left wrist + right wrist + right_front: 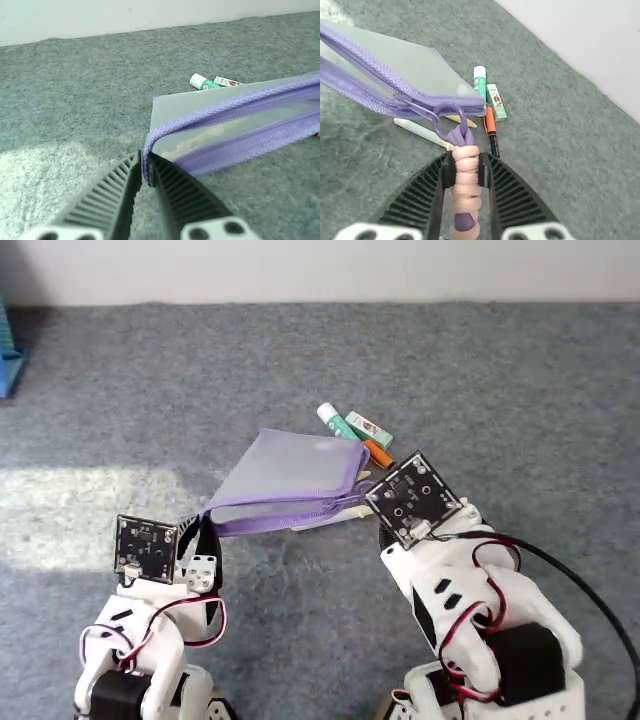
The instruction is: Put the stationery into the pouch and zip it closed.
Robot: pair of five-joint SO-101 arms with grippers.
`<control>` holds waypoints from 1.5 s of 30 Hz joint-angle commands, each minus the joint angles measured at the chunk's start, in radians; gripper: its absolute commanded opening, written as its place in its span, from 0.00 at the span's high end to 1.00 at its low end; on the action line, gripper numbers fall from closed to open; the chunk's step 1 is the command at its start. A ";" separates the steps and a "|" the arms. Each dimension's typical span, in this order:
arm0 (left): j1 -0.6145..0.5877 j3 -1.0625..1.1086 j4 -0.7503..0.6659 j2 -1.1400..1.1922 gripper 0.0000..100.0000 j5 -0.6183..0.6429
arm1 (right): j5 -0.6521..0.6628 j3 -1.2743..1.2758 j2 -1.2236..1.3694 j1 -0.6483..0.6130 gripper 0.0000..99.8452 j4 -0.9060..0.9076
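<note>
On a grey carpet (pixel 480 380), two robot arms stand side by side at the near edge. The left gripper (pixel 145 169) has its jaws pressed together on the left end of a purple pouch (pixel 235 125). The right gripper (pixel 465 161) has its jaws pinching a pink braided cord (pixel 466 175) tied to the zip slider at the pouch's right end. The pouch is stretched between the two grippers, just beyond them, with its far edge on the carpet. A white stick (pixel 420 131) lies partly under the pouch's near right side. Just past the right end lie an orange pen (pixel 378 453), a small green box (pixel 368 427) and a white-capped green tube (pixel 335 421), close together. A white wall (pixel 320 270) runs along the far side.
</note>
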 commanded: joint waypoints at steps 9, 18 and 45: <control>-0.020 0.131 -0.097 0.002 0.70 -0.005 | -0.041 -0.054 -0.031 -0.088 0.99 0.056; -0.012 0.208 -0.242 0.002 0.79 -0.006 | -0.040 -0.058 -0.031 -0.093 0.99 0.059; -0.044 -0.214 0.135 0.003 0.99 -0.078 | -0.316 -0.015 0.125 -0.087 0.99 -0.246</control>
